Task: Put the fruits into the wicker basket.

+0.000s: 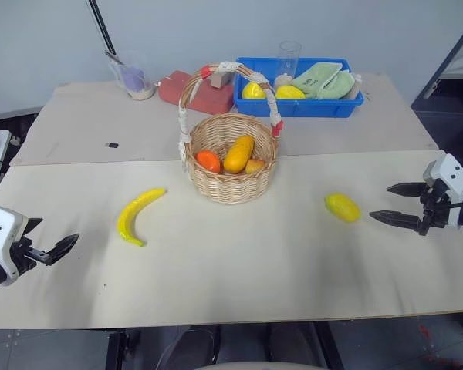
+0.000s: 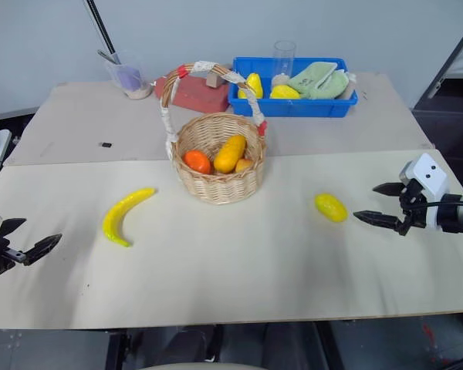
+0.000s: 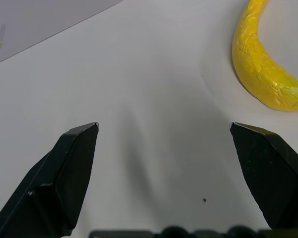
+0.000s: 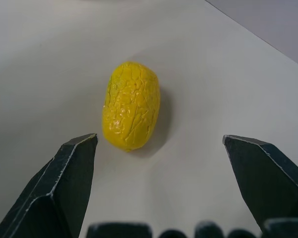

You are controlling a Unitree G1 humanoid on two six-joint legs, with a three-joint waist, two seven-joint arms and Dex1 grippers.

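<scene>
Both grippers spread wide, nothing held: left gripper (image 1: 58, 248) short of the banana (image 1: 136, 215), right gripper (image 1: 396, 203) lined up on the lemon (image 1: 343, 206). Basket (image 1: 230, 164) sits between. Risk: the crinkled lemon rolls off when nudged.

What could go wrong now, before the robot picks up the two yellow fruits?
The oval fruit lies ahead of the open right gripper, left of centre between its fingers; one finger may push it so it rolls. The wicker basket already holds fruit under a tall handle, which the banana might catch on.
</scene>
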